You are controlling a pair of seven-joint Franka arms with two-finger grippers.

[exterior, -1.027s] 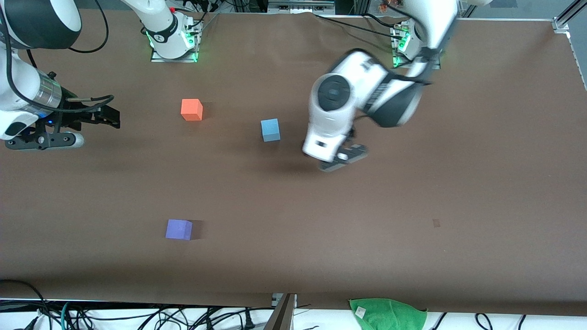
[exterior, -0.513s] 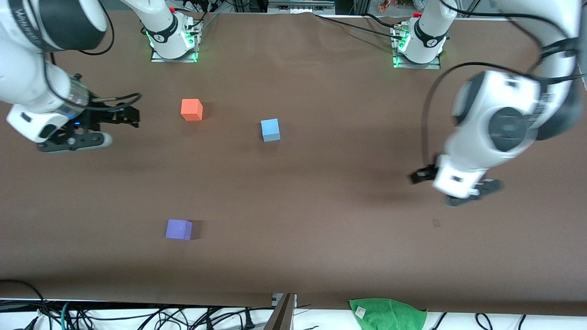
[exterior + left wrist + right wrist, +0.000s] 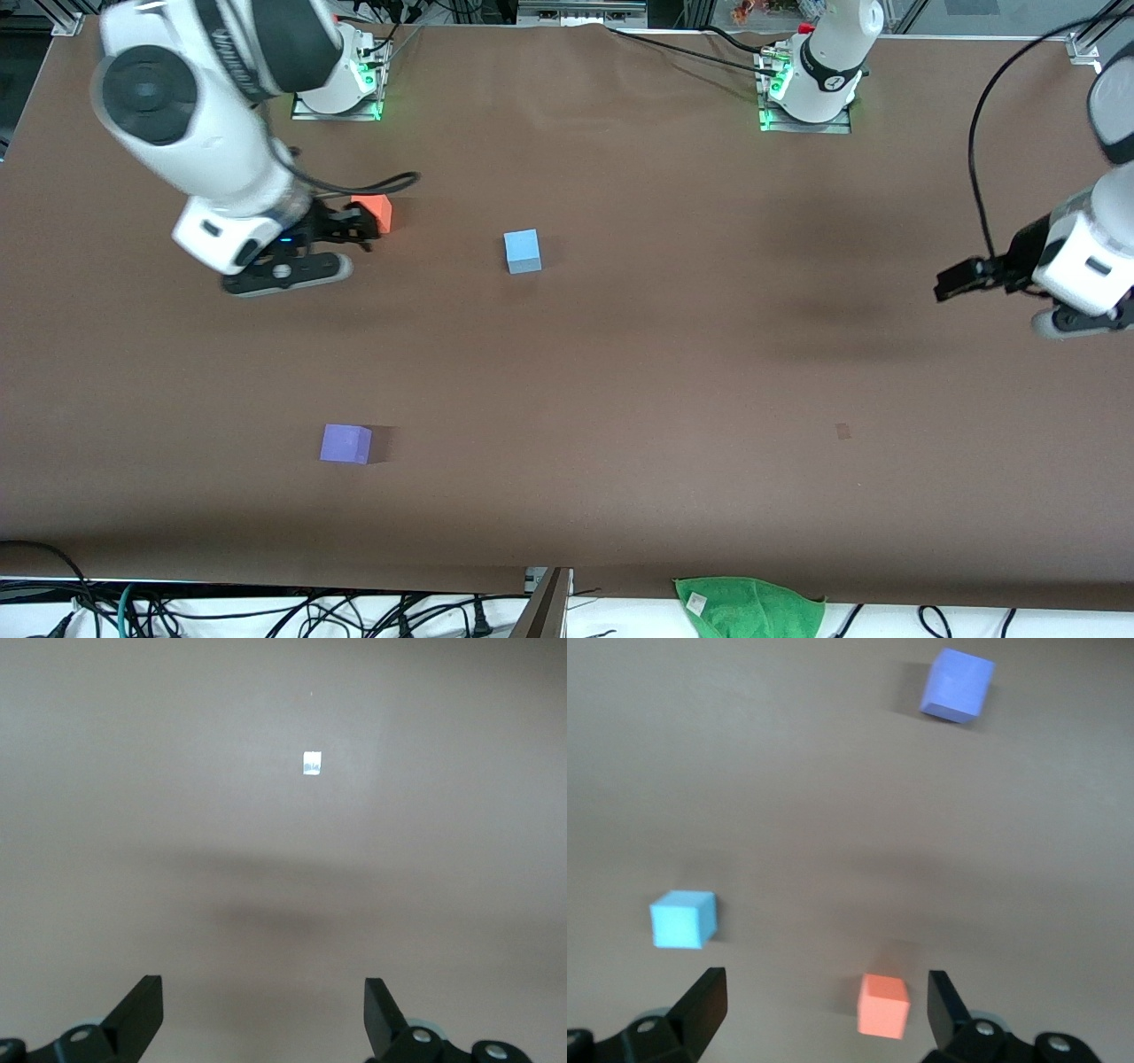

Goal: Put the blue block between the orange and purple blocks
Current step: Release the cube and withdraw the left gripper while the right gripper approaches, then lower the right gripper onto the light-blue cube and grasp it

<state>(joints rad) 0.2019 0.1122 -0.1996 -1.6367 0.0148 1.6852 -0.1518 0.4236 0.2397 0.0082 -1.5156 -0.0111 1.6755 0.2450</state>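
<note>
0 steps done: blue block sits mid-frame, untouched; right gripper and left gripper both spread, empty.

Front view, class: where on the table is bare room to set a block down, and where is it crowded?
Bare: the stretch between the orange block and purple block, and the span from the blue block toward the left gripper. Crowded: beside the orange block, where the right gripper hangs, fingers open.
</note>
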